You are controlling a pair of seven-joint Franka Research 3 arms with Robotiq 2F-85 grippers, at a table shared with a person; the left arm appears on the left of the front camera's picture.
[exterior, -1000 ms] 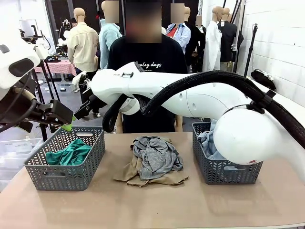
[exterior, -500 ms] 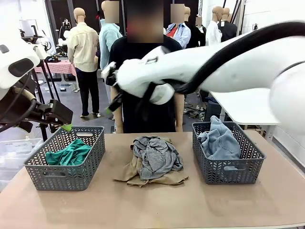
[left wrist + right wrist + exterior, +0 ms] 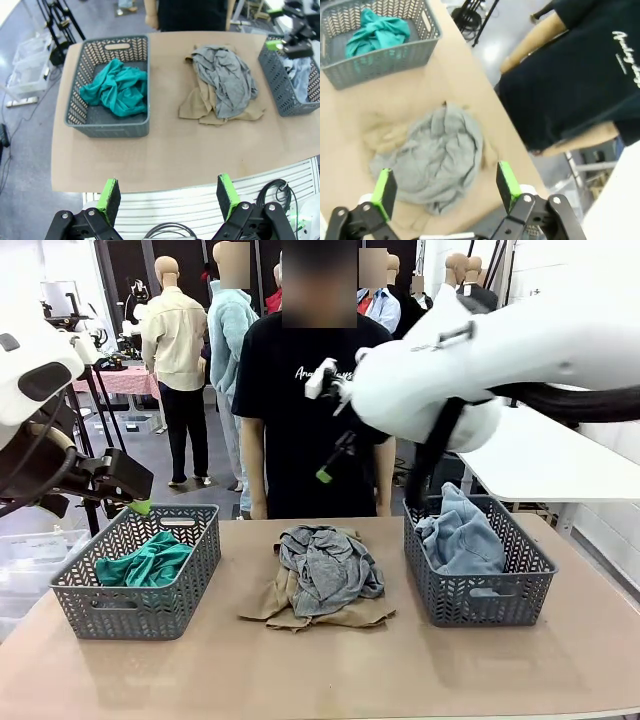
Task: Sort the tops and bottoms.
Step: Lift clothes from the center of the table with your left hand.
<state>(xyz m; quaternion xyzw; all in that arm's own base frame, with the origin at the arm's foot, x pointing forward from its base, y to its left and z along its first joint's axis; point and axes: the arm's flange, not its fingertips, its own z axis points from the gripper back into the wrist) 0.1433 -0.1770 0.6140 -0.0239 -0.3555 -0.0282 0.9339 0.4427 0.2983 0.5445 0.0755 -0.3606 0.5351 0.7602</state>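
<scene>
Left gripper (image 3: 167, 199): jaws spread wide with nothing between them, hung high over the worktop's near edge. I read this as a waiting post that leaves the middle free for the other arm.
Worktop (image 3: 320, 670): bare along the near edge. The garments and baskets sit in a row across its middle.
Khaki top (image 3: 270, 602): lies flat at the worktop's middle, beneath another garment. Only its borders show. It looks thin, limp and tan, and it is not yet sorted.
Grey top (image 3: 330, 565): a crumpled heap resting on the khaki top, soft with many loose folds. As it lies uppermost, it is probably the next piece to take.
Left basket (image 3: 135, 592): stands at the worktop's left end and holds the teal top (image 3: 150, 562), bunched inside. This looks like the place for tops.
Right basket (image 3: 480, 595): stands at the worktop's right end and holds the denim bottoms (image 3: 465, 535). They are pale blue, faded and thick, and heaped above the rim.
Right gripper (image 3: 444, 190): wide open and empty, in the air over the far-middle of the worktop, looking down on the grey top — sweeping to the right.
Person (image 3: 305, 390): stands at the far edge behind the pile. The hands hang at the sides.
</scene>
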